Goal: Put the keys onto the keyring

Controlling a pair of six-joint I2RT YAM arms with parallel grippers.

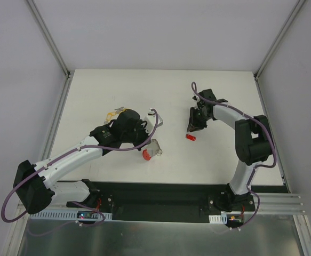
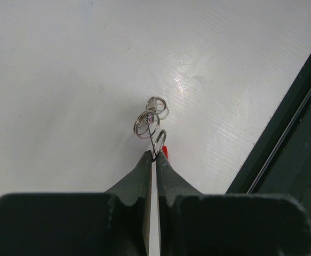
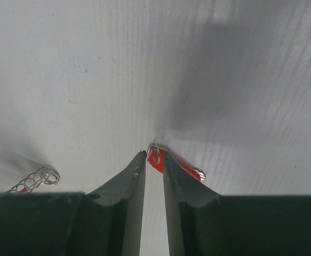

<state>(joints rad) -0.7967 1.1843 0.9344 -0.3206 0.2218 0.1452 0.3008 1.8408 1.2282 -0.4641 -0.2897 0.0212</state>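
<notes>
Looking down from the top view, the white bench (image 1: 107,90) has the work gathered near its middle. The keyring (image 1: 151,151), a loop that is part thick red plastic and part silvery-grey ribbed coil, sits just left of centre at the end of the left arm (image 1: 75,154). Right of centre, the right arm (image 1: 235,114) points down at a small red-headed key (image 1: 190,137). A small yellowish item (image 1: 114,113) shows just above the left wrist, too small to name.

In the left wrist view, the left gripper (image 2: 155,156) is pinched fully together on a thin wire of the keyring. The silvery rings fan out just above its tips at frame centre, and a sliver of red shows beside them.

In the right wrist view, the right gripper (image 3: 154,157) stands narrow, with one finger on each side of the key's head at centre. The red body runs off to the lower right, flat on the bench. I cannot tell whether the fingers press it. The keyring's coil shows at lower left, well apart from the key.

No key can be seen on the ring, so the task looks early. The ring is held and the key's pickup is in hand. Carrying and threading are left.
</notes>
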